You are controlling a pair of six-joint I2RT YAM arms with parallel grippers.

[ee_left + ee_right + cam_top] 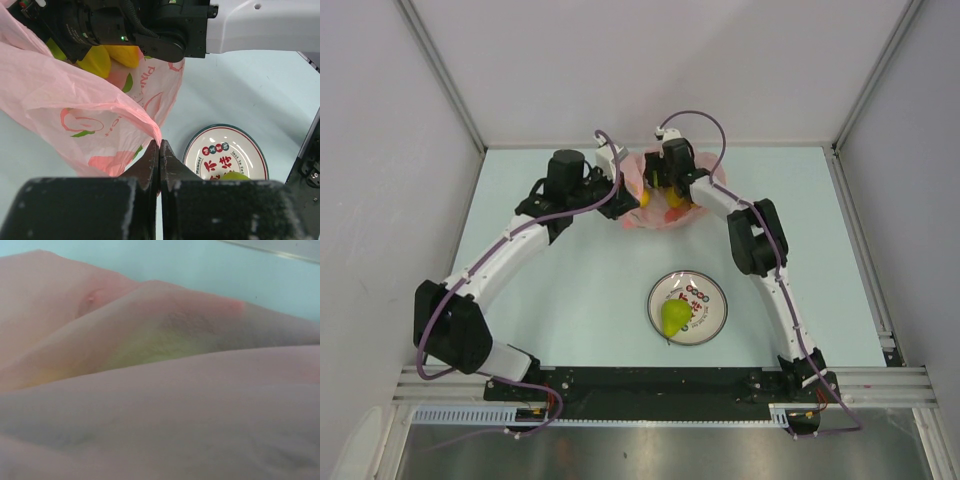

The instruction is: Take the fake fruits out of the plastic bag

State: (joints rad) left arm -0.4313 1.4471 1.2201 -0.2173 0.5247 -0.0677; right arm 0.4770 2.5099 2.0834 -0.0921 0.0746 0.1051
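Note:
The pink plastic bag (pixel 638 172) lies at the far middle of the table with its mouth held up. My left gripper (pixel 159 145) is shut on a fold of the bag's edge (pixel 75 115). It shows at the bag's left side in the top view (pixel 623 178). My right gripper (pixel 670 186) reaches down into the bag, and its fingers are hidden. Pink film (pixel 150 415) covers the right wrist view, with a yellow-green shape (pixel 165 345) showing through. Yellow fruits (pixel 100 60) sit inside the bag by the right gripper body. A green pear (pixel 674 318) lies on the plate.
The round white plate (pixel 715 300) with red lettering sits near the middle front; it also shows in the left wrist view (pixel 200 142). White walls enclose the table on the left, back and right. A black rail runs along the near edge (pixel 650 385).

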